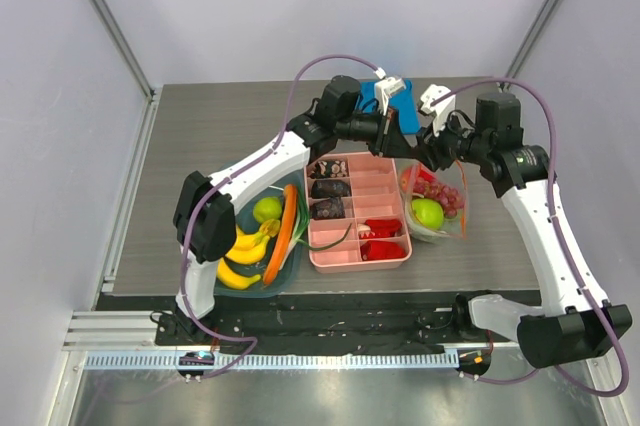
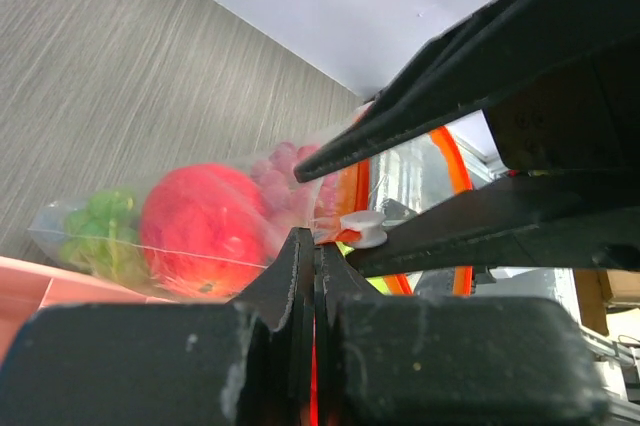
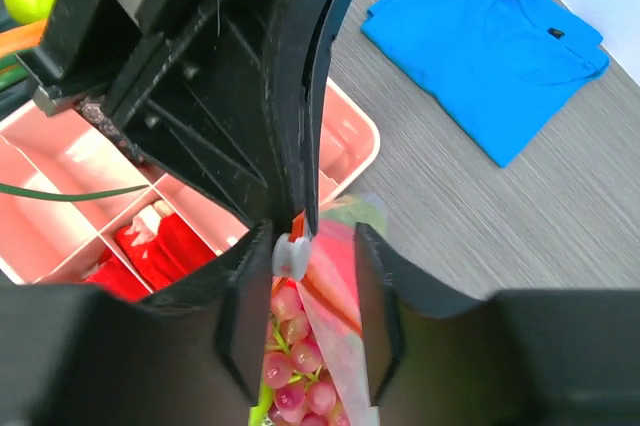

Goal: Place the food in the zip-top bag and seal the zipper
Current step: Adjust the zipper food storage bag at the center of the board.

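1. Clear crinkly zip-top bag (image 1: pixel 455 226): stands on the grey wood-grain table (image 1: pixel 180 146), just right of the tray, with its mouth lifted.
2. Zipper, a thin orange-red strip (image 2: pixel 455 176) along the bag's mouth, carries a small white slider (image 2: pixel 362 229).
3. Food in the bag: shiny green apple (image 1: pixel 428 213), pinkish-purple grape bunch (image 3: pixel 295 371), round red fruit (image 2: pixel 200 226).
4. Left gripper (image 2: pixel 315 246): clenched on the zipper strip, just beside the slider.
5. Right gripper (image 3: pixel 310 256): jaws apart, one on each side of the bag's mouth. The slider sits between them, close against one finger, and nothing is clamped.
6. Pink compartment tray (image 1: pixel 358 264): holds dark purple and red pieces.
7. Clear bluish container (image 1: pixel 255 291), left of the tray: holds yellow bananas (image 1: pixel 240 246), an orange carrot (image 1: pixel 282 231) and a green fruit (image 1: pixel 267 209).
8. Folded blue cloth (image 3: pixel 490 46): lies at the table's far side.
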Controlling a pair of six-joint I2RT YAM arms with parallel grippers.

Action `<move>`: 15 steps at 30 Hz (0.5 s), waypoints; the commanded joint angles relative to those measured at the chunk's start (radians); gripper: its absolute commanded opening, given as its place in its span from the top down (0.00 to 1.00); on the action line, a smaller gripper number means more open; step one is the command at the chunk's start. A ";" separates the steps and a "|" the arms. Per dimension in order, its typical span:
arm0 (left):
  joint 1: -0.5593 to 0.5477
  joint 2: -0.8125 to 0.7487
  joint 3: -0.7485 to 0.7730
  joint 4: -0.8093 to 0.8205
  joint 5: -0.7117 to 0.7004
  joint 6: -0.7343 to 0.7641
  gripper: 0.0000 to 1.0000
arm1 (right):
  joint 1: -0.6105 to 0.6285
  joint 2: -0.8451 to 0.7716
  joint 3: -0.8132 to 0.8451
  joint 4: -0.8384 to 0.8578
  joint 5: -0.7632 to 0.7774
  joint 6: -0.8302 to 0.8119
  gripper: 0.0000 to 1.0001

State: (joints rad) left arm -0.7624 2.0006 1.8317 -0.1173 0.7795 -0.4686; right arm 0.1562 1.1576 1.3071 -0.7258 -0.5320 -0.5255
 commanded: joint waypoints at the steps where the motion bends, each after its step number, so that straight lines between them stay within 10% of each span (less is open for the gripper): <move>1: 0.008 -0.014 0.075 0.034 0.010 -0.015 1.00 | 0.008 -0.045 -0.019 0.029 0.038 -0.036 0.64; 15: 0.040 -0.031 0.069 0.057 -0.043 -0.048 1.00 | 0.006 -0.095 -0.055 -0.115 0.040 -0.099 0.99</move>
State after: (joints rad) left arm -0.7597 2.0018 1.8488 -0.1333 0.7631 -0.4995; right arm 0.1619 1.1034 1.2644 -0.7502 -0.5095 -0.6003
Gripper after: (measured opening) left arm 0.011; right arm 0.160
